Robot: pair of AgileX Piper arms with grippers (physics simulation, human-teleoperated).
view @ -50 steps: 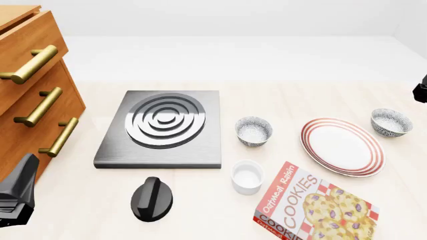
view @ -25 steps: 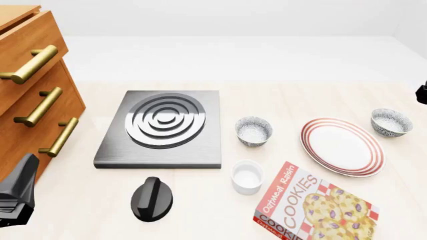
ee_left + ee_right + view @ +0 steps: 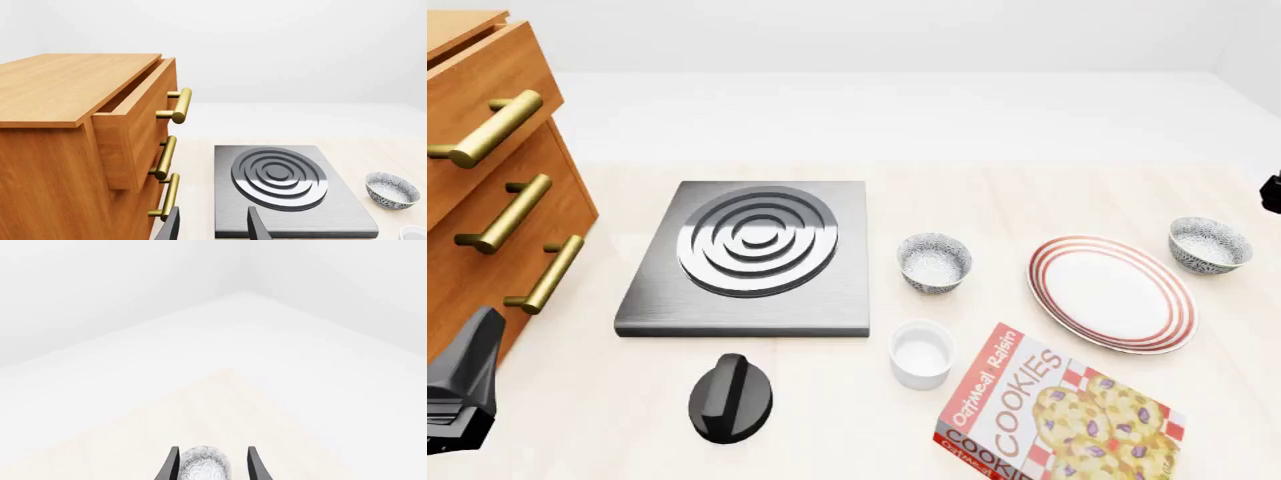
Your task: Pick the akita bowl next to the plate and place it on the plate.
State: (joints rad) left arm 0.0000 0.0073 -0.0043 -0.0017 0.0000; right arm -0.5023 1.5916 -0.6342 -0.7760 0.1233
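At the far left of the front view stands the wooden chest of drawers with brass handles (image 3: 487, 190). Your left gripper (image 3: 212, 227) waits low in the left corner, beside the drawers. Its 2 fingers stand apart with nothing between them. It looks parked there, out of the way.

Next comes the flat grey stove plate with round rings (image 3: 754, 255), and below it the black knob (image 3: 731, 398). In the middle sits 1 small round speckled grey-and-white bowl (image 3: 934, 262), apart from the plate on its left side. Below that is the small plain white cup-like dish (image 3: 921, 353), and at the bottom the red box of cookies (image 3: 1054, 410).

Then you reach the wide round white plate with red rings (image 3: 1048, 270). Just beside its upper right edge sits the akita bowl (image 3: 1209, 245), speckled grey and white too. This looks like the 1 you want, because it sits closest to the plate.

Your right gripper (image 3: 209, 465) shows only as a dark bit at the right edge of the front view. In its own camera, its 2 fingers stand apart with a speckled bowl between them, not yet clamped. It seems lined up that way so you can drop down and close on the rim. Go slowly, so you don't knock it.
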